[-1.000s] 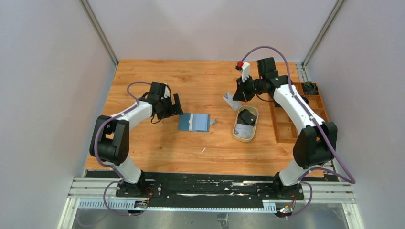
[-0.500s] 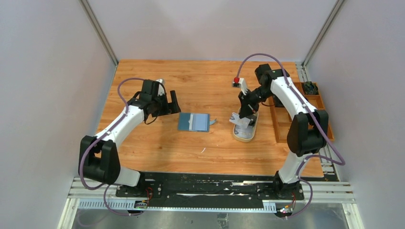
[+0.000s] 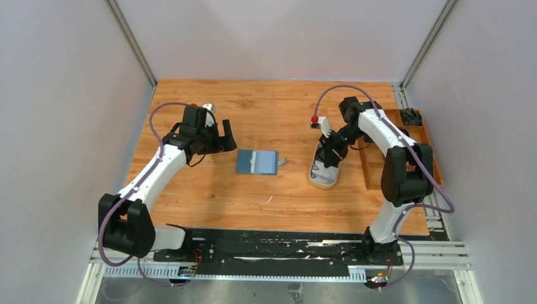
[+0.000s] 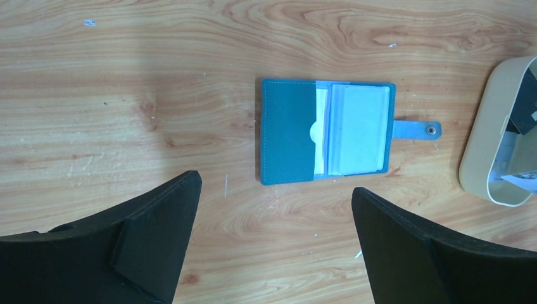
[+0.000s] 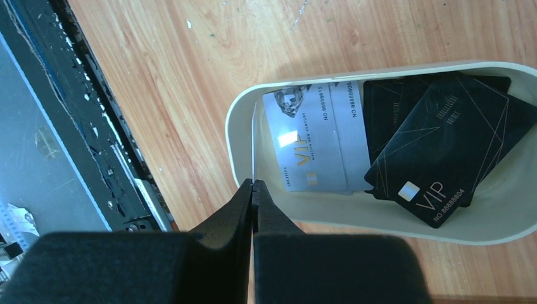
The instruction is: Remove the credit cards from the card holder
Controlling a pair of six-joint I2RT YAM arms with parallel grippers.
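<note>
The teal-blue card holder (image 3: 257,162) lies open on the table, and the left wrist view (image 4: 288,139) shows a whitish card (image 4: 358,130) in its left pocket. My left gripper (image 3: 228,139) is open and empty, just left of it. My right gripper (image 3: 329,155) is over the beige oval tray (image 3: 316,179), shut on a whitish credit card (image 5: 253,139) seen edge-on. In the tray (image 5: 380,221) lie whitish-grey cards (image 5: 310,145) and black cards (image 5: 443,145).
A wooden compartment box (image 3: 380,166) stands at the right table edge, close to the tray, with a dark object (image 3: 413,116) in its far cell. The wallet's snap tab (image 4: 418,130) points toward the tray. A black rail (image 3: 272,244) runs along the near edge.
My right gripper has come down from behind the tray to over it, with the whitish card in it. My left arm has drawn back a little to the left.
</note>
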